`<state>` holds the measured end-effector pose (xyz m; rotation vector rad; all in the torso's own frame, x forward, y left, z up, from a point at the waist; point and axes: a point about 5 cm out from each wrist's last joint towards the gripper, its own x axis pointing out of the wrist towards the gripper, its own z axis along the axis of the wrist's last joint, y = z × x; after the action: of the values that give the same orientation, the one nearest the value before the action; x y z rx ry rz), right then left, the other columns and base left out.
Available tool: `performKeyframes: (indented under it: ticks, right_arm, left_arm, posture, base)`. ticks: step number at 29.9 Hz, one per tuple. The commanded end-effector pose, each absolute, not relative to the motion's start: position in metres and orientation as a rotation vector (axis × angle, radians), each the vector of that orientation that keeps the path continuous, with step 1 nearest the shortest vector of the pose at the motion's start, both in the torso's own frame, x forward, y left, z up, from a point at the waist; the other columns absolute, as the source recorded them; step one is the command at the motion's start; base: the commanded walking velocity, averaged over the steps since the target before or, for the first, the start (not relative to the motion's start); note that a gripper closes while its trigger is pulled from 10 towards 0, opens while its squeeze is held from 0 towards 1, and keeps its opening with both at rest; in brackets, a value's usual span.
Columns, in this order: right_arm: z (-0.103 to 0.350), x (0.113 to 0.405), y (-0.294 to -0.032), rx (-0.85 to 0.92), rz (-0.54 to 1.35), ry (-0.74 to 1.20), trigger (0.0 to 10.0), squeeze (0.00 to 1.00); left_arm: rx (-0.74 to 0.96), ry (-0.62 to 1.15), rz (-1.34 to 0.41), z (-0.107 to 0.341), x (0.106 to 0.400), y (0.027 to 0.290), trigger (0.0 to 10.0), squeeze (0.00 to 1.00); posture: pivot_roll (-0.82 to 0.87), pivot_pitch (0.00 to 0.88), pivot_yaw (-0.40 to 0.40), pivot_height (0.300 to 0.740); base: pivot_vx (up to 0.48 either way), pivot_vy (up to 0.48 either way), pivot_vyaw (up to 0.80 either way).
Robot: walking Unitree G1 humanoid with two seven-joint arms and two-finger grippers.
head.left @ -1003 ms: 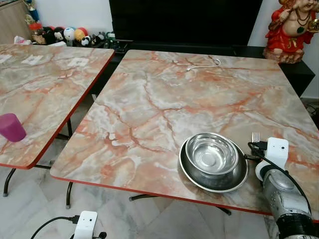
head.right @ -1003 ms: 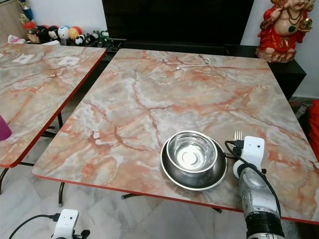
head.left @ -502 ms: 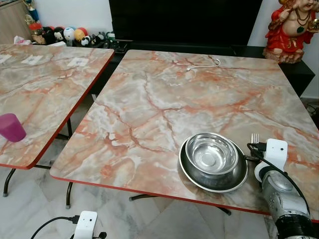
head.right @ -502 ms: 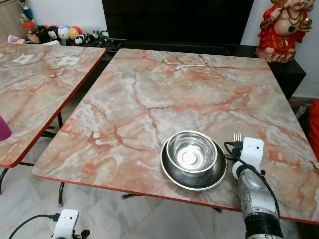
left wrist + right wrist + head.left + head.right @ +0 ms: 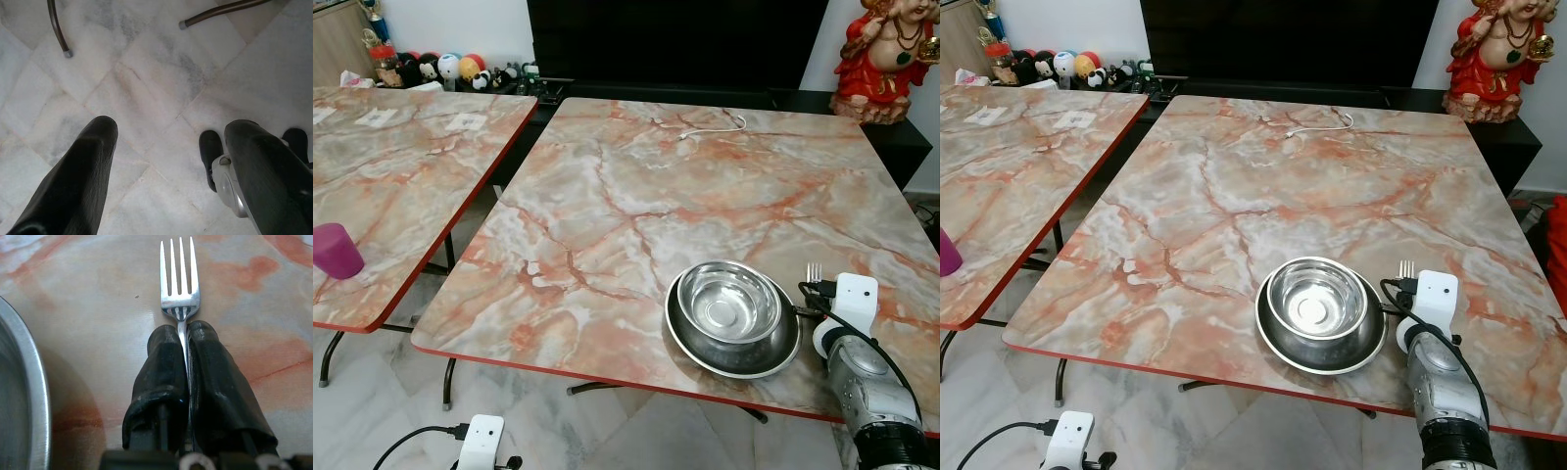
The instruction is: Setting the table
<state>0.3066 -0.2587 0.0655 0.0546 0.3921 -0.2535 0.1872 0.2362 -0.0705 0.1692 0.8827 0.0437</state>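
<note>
A steel fork [image 5: 179,289] lies pinched by its handle in my right gripper [image 5: 182,333], which is shut on it just over the marble table [image 5: 685,186]. The fork's tines [image 5: 815,270] poke out past the wrist camera, to the right of a steel bowl [image 5: 728,303] nested in a steel plate [image 5: 690,348] near the table's front edge. The plate's rim [image 5: 34,396] sits close beside the fingers. My left gripper [image 5: 166,142] hangs open low over the white tiled floor, holding nothing.
A second marble table [image 5: 391,176] stands to the left with a purple cup [image 5: 335,251] near its front edge. A white cable [image 5: 713,128] lies at the far side of my table. A red statue [image 5: 886,59] and a dark cabinet [image 5: 675,44] stand behind.
</note>
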Motion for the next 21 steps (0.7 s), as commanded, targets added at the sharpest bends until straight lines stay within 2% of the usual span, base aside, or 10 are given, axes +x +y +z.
performKeyframes:
  ticks: [1,9,10,11,19,20,21]
  right_arm:
    - [0.059,0.3026,-0.2585,0.07,-0.262,0.41,10.0,0.38]
    - [0.0588,0.3024,-0.2586,0.074,-0.261,0.411,10.0,0.41]
    - [0.0588,0.3024,-0.2586,0.074,-0.261,0.411,10.0,0.46]
    - [0.0589,0.3024,-0.2584,0.074,-0.262,0.411,10.0,0.62]
    - [0.059,0.3025,-0.2582,0.073,-0.262,0.41,10.0,0.61]
    - [0.059,0.3025,-0.2581,0.073,-0.261,0.41,10.0,0.86]
    - [0.059,0.3025,-0.2581,0.073,-0.261,0.41,10.0,0.97]
  left_arm:
    - [0.187,0.895,0.042,-0.0708,0.1843,0.2408,10.0,0.0]
    - [0.187,0.894,0.044,-0.0706,0.1846,0.2409,10.0,0.0]
    - [0.187,0.895,0.044,-0.0707,0.1845,0.2409,10.0,0.0]
    - [0.187,0.895,0.044,-0.0707,0.1844,0.2409,10.0,0.0]
    - [0.188,0.895,0.043,-0.0706,0.1846,0.241,10.0,0.0]
    - [0.188,0.895,0.043,-0.0706,0.1846,0.2411,10.0,0.0]
    - [0.188,0.895,0.043,-0.0705,0.1846,0.2413,10.0,0.0]
  posture:
    - [0.05,0.042,-0.009,0.74]
    - [0.05,0.042,-0.009,0.74]
    - [0.05,0.042,-0.009,0.74]
    - [0.05,0.042,-0.009,0.74]
    - [0.05,0.042,-0.009,0.74]
    - [0.05,0.042,-0.009,0.74]
    - [0.05,0.042,-0.009,0.74]
  base:
    - [0.0,0.0,0.0]
    - [0.0,0.0,0.0]
    - [0.0,0.0,0.0]
    - [0.0,0.0,0.0]
    - [0.0,0.0,0.0]
    - [0.0,0.0,0.0]
    - [0.0,0.0,0.0]
